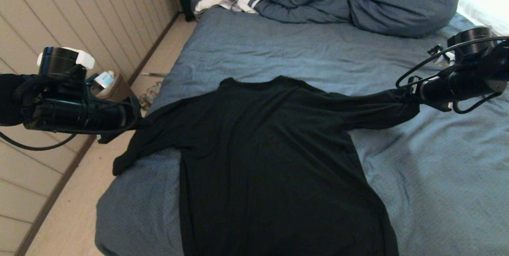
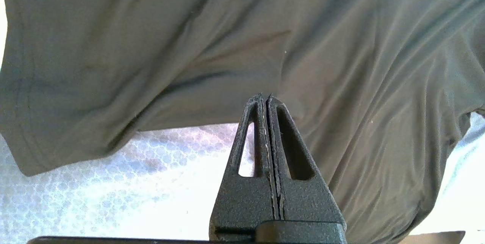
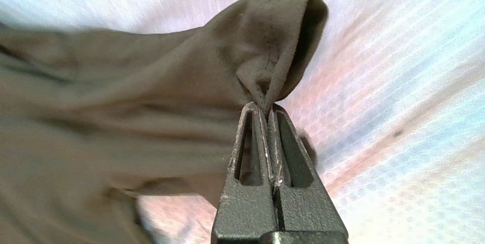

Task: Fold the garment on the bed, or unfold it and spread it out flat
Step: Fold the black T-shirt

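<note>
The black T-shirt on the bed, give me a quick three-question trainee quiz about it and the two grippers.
1. True or false: the garment lies with plain black fabric facing up.
2. What does the right gripper pinch? A) the collar B) a sleeve end C) the bottom hem
3. Fill in: the left gripper is ____ on the shirt's other sleeve, near the side of the bed.

Key: 1 true; 2 B; 3 shut.

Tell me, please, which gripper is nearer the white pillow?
Right. The right gripper pinches the T-shirt sleeve on the pillow's side of the bed, just below the pillow; the left gripper is shut over the opposite sleeve at the far edge.
</note>
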